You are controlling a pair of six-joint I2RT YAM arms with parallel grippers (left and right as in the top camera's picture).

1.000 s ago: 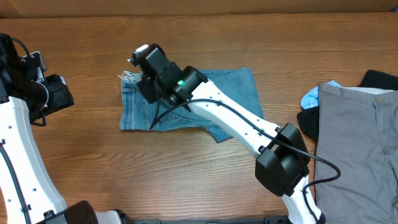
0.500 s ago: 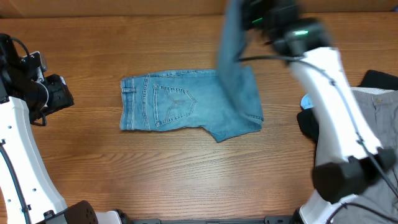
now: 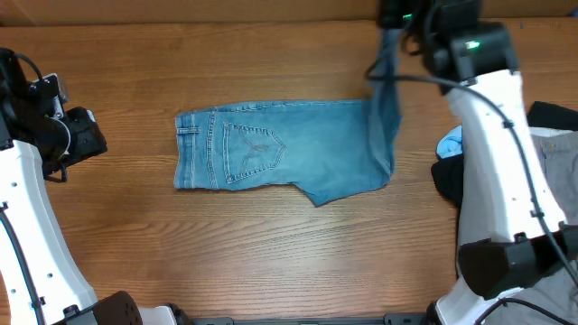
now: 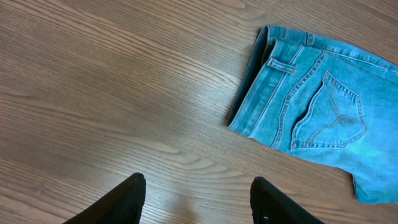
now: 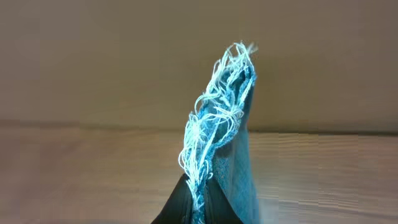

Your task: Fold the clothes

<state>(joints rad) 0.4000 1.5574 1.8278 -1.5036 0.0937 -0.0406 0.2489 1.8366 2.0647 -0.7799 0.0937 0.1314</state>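
Overhead, jeans (image 3: 271,149) lie lengthwise left-right, waistband (image 3: 186,149) left; right claw (image 5: 198,205) pinches frayed hem (image 5: 217,106), left claw (image 4: 196,199) spread.

The light-blue denim jeans (image 3: 316,144) show paler curved stitching on the back pocket (image 3: 255,150) and whitish frayed hem threads (image 5: 211,124). The brown wooden desk (image 3: 226,253) has streaked grain. At its right edge, the trousers (image 3: 562,190) are plain grey.
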